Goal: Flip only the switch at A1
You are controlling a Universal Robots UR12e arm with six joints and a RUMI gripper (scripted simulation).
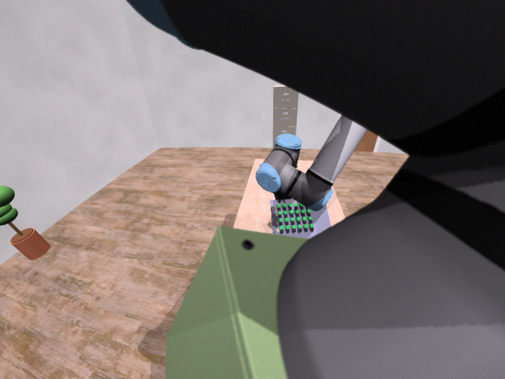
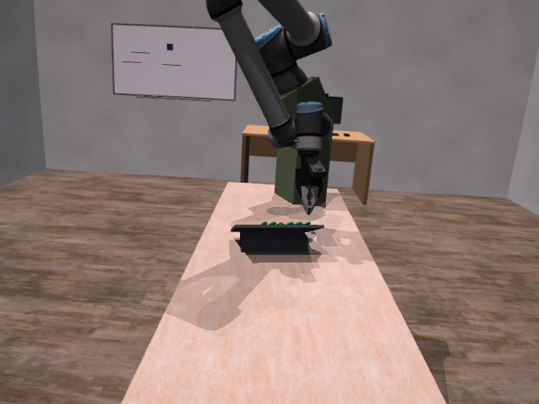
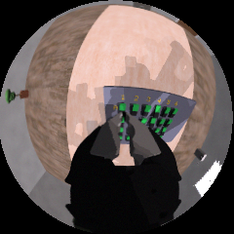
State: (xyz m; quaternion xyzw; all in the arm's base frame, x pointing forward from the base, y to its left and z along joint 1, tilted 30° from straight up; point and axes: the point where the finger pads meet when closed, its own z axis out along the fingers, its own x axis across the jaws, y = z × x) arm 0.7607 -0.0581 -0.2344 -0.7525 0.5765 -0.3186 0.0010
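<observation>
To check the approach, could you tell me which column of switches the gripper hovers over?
The leftmost column in the wrist view: the shut gripper covers it, the other columns lying uncovered to its right.

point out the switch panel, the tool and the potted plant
switch panel (image 2: 274, 245): exterior view, on its dark front wall.
tool (image 2: 308, 211): exterior view, at the closed fingertips above the panel's far edge.
potted plant (image 1: 29, 243): top view, on its terracotta pot.

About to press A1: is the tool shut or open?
Shut: the tool tapers to one closed point above the switch panel, holding nothing.
</observation>
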